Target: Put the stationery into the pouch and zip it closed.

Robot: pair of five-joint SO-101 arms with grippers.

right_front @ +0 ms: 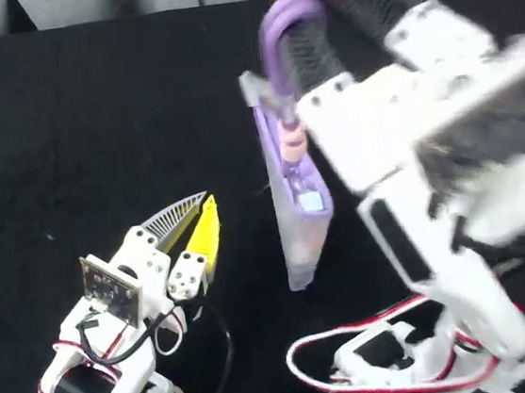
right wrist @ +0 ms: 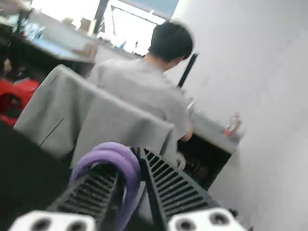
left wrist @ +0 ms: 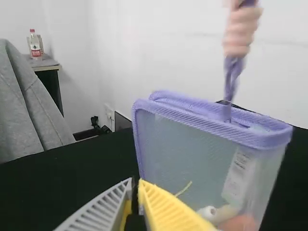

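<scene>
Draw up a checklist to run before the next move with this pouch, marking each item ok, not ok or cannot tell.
1. Right end effector shut on the purple loop: ok.
2. Pouch held upright: ok.
3. Stationery inside, seen through the clear wall: ok.
4. Zip fully closed: cannot tell.
5. Left end effector empty, beside the pouch: ok.
</scene>
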